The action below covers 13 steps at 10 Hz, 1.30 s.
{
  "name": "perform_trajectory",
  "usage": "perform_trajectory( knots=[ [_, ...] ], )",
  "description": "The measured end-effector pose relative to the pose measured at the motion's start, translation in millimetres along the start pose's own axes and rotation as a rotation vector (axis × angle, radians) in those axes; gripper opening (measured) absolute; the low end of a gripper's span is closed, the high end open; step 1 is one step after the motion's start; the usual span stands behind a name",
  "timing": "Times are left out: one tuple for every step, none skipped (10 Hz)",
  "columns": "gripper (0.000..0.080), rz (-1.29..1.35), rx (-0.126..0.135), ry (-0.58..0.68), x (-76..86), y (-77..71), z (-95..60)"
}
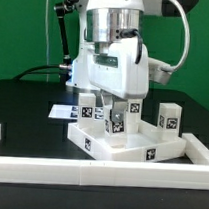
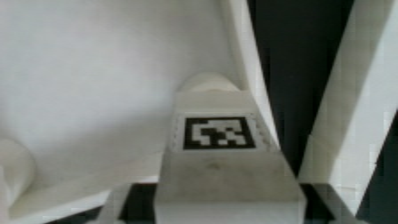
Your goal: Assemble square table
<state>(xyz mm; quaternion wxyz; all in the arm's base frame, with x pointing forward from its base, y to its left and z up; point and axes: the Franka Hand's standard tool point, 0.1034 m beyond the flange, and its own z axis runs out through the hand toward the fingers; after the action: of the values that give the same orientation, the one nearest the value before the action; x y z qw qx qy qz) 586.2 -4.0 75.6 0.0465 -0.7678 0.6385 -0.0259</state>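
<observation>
One blocky white leg, matte and tagged, sits clenched in the gripper above the smooth square slab.

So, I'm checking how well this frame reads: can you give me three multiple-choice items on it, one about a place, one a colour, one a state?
1. The short white block leg in the end effector is
A. over the white plastic square slab with raised rim
B. on the flat printed sheet
C. on the green backdrop

2. The work table under the parts is
A. white
B. black
C. wooden brown

3. The lone white tagged leg at the exterior view's right is
A. lying flat
B. stacked on another leg
C. standing upright

Answers:
1. A, since the wrist view shows the slab's white surface behind the gripped leg.
2. B, since a dark surface surrounds the slab.
3. C, since its long side is vertical, on the slab.
</observation>
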Motion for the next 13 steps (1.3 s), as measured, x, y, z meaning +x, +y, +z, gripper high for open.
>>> perform_trajectory(
  knots=[
    [0.0290,0.033,0.000,-0.001,-0.7,-0.1,0.0],
    [0.0290,0.142,0.003,-0.008,-4.3,-0.8,0.3],
    [0.0290,0.225,0.003,-0.011,-8.3,-1.5,0.8],
    [0.0290,0.313,0.004,-0.018,-11.0,-2.0,1.1],
    [0.0291,0.314,0.004,-0.018,-11.2,-2.1,1.1],
    [0.0291,0.298,0.004,-0.018,-11.6,-1.9,1.5],
    [0.0445,0.248,0.004,-0.017,-11.7,-1.7,1.8],
    [0.0571,0.189,0.005,-0.017,-12.5,-1.8,1.9],
    [0.0571,0.118,0.019,-0.009,-12.3,-3.3,1.8],
    [0.0635,-0.032,0.023,-0.006,-14.7,-4.0,2.2],
    [0.0645,-0.135,0.027,-0.005,-16.3,-4.8,2.4],
    [0.0645,-0.282,0.027,-0.004,-16.0,-4.4,2.8],
    [0.0649,-0.382,0.026,-0.003,-15.8,-4.3,2.8]
  ],
)
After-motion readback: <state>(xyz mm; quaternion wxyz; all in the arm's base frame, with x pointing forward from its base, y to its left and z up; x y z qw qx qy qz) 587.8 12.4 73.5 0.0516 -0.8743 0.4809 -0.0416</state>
